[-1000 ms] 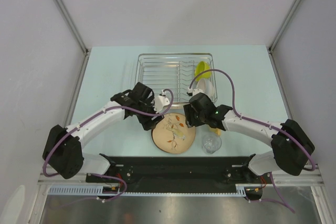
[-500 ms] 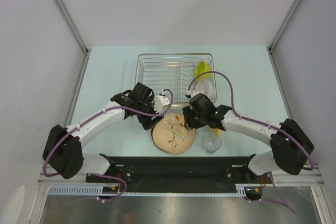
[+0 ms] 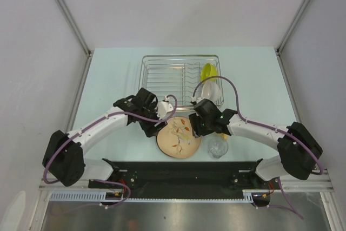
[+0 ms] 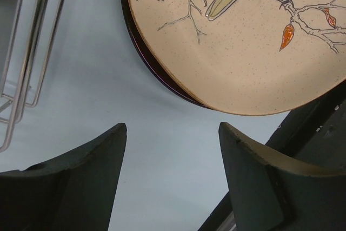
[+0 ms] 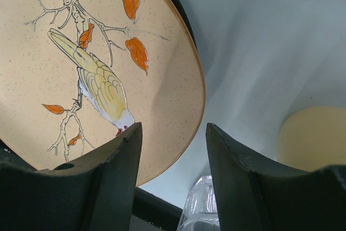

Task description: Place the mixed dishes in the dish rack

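Note:
The tan leaf-patterned plate (image 3: 179,138) lies near the front edge, stacked on the dark-red-rimmed plate, whose dark rim (image 4: 141,44) shows under it. My left gripper (image 3: 158,127) is open and empty at the stack's left edge, jaws over bare table (image 4: 170,133). My right gripper (image 3: 198,128) is open and empty, jaws straddling the leaf plate's right rim (image 5: 173,131). The clear glass (image 3: 218,147) stands right of the plates. The yellow mug (image 5: 313,136) is mostly hidden under the right arm. The lime-green bowl (image 3: 207,71) and white bowl (image 3: 212,91) stand on edge in the dish rack (image 3: 162,77).
The rack's wire side (image 4: 32,52) is close behind my left gripper. The black base rail (image 3: 184,169) runs just in front of the plates. The glass (image 5: 203,209) sits just below my right jaws. Grey walls enclose the table.
Both grippers have shifted slightly nearer and lower toward the plate stack. The dishes have not moved.

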